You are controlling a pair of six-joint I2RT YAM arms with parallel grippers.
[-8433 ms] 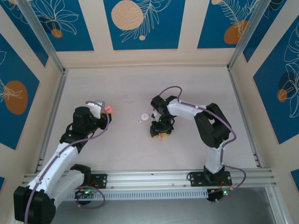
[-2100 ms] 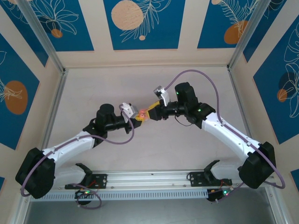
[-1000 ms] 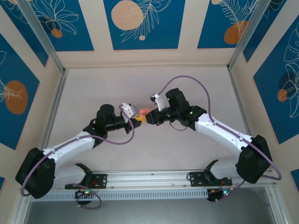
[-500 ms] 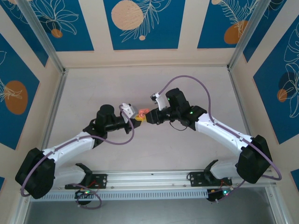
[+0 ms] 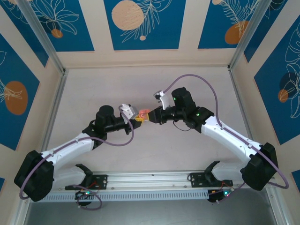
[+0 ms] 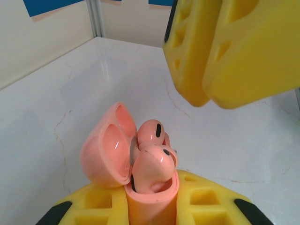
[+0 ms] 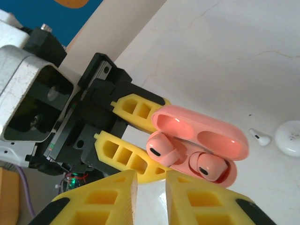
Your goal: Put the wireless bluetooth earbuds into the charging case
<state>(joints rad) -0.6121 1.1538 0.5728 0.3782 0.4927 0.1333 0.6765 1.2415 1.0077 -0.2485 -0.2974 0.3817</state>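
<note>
A salmon-pink charging case [image 6: 151, 206] is held off the table, its lid [image 6: 105, 150] swung open. My left gripper [image 6: 152, 201] is shut on the case body. Two pink earbuds [image 6: 151, 132] [image 6: 154, 164] sit in its wells, heads poking out; the right wrist view shows them [image 7: 159, 149] [image 7: 206, 166] under the lid [image 7: 201, 136]. My right gripper [image 7: 151, 180] hovers just short of the case, jaws a narrow slit apart with nothing in them. From above, both grippers [image 5: 139, 117] [image 5: 150, 116] meet at mid-table.
A white earbud [image 7: 258, 136] lies on the pale table beside a white disc [image 7: 288, 137], beneath and beyond the raised case. Aluminium rails [image 5: 56, 103] and panel walls bound the table on three sides.
My right arm has risen from the table, towards the case. The left arm holds the open case further to the right than before, both pink earbuds in it.
</note>
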